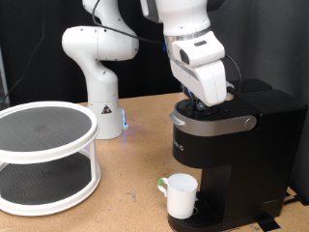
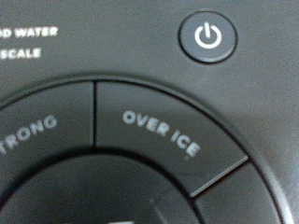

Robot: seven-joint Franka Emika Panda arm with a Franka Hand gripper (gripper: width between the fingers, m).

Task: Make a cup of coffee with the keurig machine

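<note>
The black keurig machine [image 1: 232,145] stands at the exterior view's right, its lid down. The white cup [image 1: 181,197] sits on the drip tray at its base, under the spout. My gripper [image 1: 207,101] is pressed down on the machine's top, over the button panel; its fingers are hidden by the hand. The wrist view is filled by the machine's top panel at very close range: a round power button [image 2: 207,37], an "OVER ICE" button [image 2: 161,131] and part of a "STRONG" button [image 2: 33,131]. No fingertips show there.
A white two-tier round shelf [image 1: 43,155] stands at the exterior view's left. My own white robot base [image 1: 100,77] stands behind on the wooden table [image 1: 130,184]. A small green item [image 1: 162,183] is on the cup's handle.
</note>
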